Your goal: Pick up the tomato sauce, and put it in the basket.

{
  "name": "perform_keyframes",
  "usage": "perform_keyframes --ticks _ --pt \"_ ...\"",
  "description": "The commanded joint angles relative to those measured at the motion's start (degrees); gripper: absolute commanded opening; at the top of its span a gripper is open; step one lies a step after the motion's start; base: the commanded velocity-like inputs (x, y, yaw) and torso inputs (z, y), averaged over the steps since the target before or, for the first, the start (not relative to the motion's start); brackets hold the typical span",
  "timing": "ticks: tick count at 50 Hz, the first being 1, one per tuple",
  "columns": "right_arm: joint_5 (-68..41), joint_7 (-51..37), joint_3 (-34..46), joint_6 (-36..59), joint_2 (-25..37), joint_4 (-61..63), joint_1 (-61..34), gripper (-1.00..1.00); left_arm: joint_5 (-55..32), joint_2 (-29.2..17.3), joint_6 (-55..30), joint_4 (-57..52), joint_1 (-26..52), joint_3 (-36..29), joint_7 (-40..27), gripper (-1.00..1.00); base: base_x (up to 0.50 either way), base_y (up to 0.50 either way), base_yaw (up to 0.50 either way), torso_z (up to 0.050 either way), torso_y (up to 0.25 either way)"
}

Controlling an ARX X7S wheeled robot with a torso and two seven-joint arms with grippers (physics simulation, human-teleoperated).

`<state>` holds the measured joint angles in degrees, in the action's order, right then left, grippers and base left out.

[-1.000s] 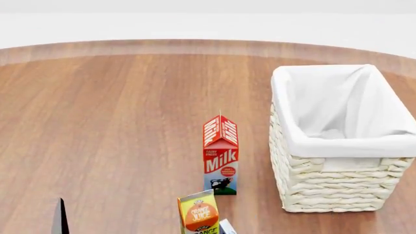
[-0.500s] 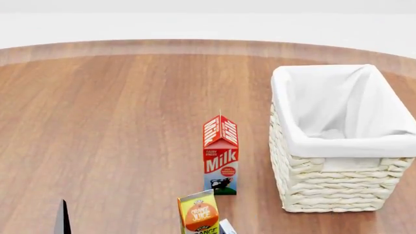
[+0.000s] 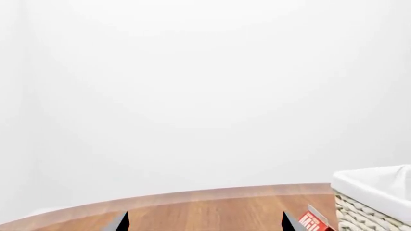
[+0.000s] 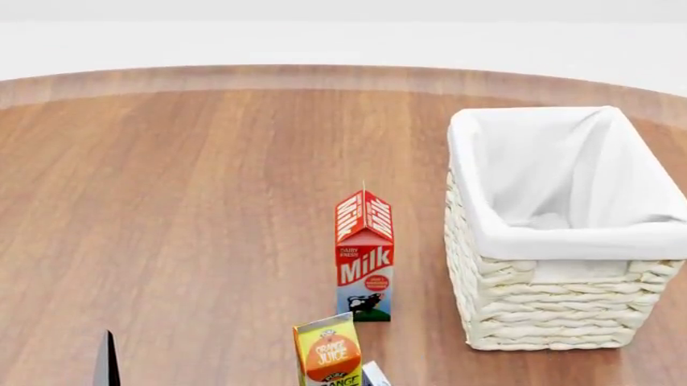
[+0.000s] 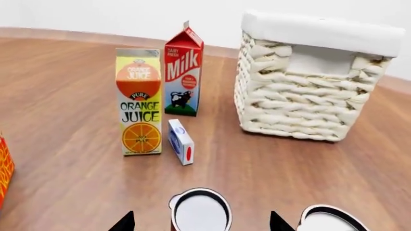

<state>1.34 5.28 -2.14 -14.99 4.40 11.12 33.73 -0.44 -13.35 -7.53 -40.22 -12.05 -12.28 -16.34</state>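
The right wrist view shows two tin cans from above, each with a plain silver-white top. One can [image 5: 200, 211] lies between my right gripper's [image 5: 201, 224] open fingertips. The other can [image 5: 327, 220] is just outside one finger. Their labels are hidden, so I cannot tell which is the tomato sauce. The cream wicker basket [image 4: 536, 310] with its white liner stands at the right of the head view and also shows in the right wrist view [image 5: 301, 103]. My left gripper [image 3: 205, 224] is open and empty, raised over the table. Only one fingertip [image 4: 105, 363] shows in the head view.
A milk carton [image 4: 365, 257] stands left of the basket, with an orange juice carton [image 4: 327, 354] nearer me. A small white-and-blue box [image 5: 181, 142] lies beside the juice carton [image 5: 140, 101]. An orange object [image 5: 4, 168] sits at the right wrist view's edge.
The left fingertip in the head view has drifted slightly to the right. Nothing else has moved.
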Motion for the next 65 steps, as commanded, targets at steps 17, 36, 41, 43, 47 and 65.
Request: perform_keyframes --ticks 17,36,41,43,47,65 --pt "-0.33 -2.75 3.85 -2.43 0.78 -14.70 -10.02 1.00 -0.85 -1.21 0.24 0.49 0.26 -1.23 -0.86 1.00 0.00 0.00 0.00 0.000 0.000" --pt "-2.68 -4.30 5.13 1.40 0.90 -16.23 -13.10 1.00 -1.43 -2.14 0.10 0.54 0.65 -1.77 -1.77 1.00 0.00 0.00 0.00 0.000 0.000" --pt "-3.00 -4.73 5.55 1.83 0.88 -18.94 -14.09 1.00 -1.58 -2.35 0.08 0.45 0.65 -1.94 -1.98 1.00 0.00 0.00 0.00 0.000 0.000" --pt "-3.16 -5.02 5.66 2.01 0.88 -19.74 -14.41 1.00 -1.57 -2.42 0.06 0.44 0.68 -2.00 -2.10 1.00 0.00 0.00 0.00 0.000 0.000" --pt "-3.77 -5.35 5.79 2.44 0.97 -20.93 -15.10 1.00 -1.58 -2.60 0.14 0.42 0.64 -2.15 -2.29 1.00 0.00 0.00 0.00 0.000 0.000" --pt "-4.62 -6.28 7.31 1.36 1.95 -20.55 -15.06 -1.00 -2.03 -3.23 0.21 0.59 0.86 -2.59 -2.99 1.00 0.00 0.00 0.00 0.000 0.000"
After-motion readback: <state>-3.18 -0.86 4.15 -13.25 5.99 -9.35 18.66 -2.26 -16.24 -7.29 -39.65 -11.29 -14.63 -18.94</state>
